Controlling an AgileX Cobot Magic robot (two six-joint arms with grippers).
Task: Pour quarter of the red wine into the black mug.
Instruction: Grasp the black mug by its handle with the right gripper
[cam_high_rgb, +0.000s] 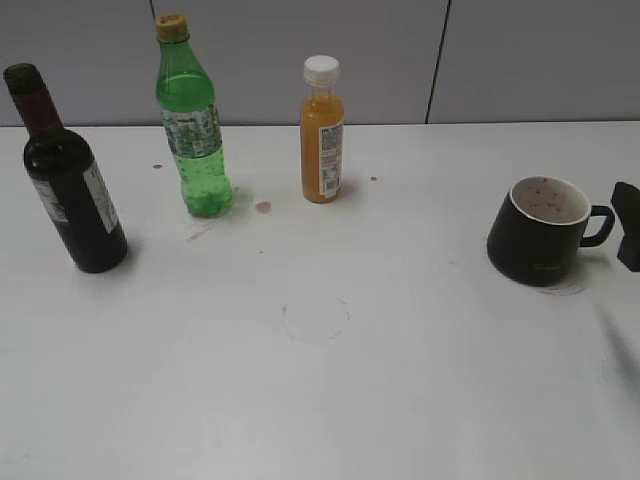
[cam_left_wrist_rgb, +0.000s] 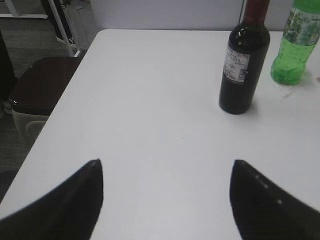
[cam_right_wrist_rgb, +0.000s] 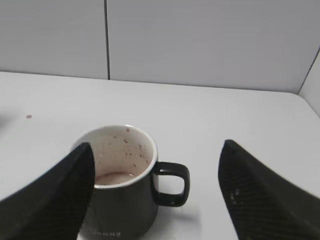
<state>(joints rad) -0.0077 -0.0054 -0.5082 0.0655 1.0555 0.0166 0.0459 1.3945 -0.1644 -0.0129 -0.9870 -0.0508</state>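
wine bottle (cam_high_rgb: 68, 175) far left on table (cam_high_rgb: 320, 380), plastic bottle (cam_high_rgb: 192, 120) and juice bottle (cam_high_rgb: 322, 130) behind centre, mug (cam_high_rgb: 540, 232) far right

Glossy glass wine bottle (cam_high_rgb: 68, 190) — matt black mug (cam_high_rgb: 538, 232)

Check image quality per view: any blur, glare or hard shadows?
Exterior view: soft even light, faint shadows beside the wine bottle and mug, right edge smeared. Left wrist view: bottle sharp with a glint on its shoulder, pincer tips dark and soft. Right wrist view: mug fairly sharp, pincer tips blurred.
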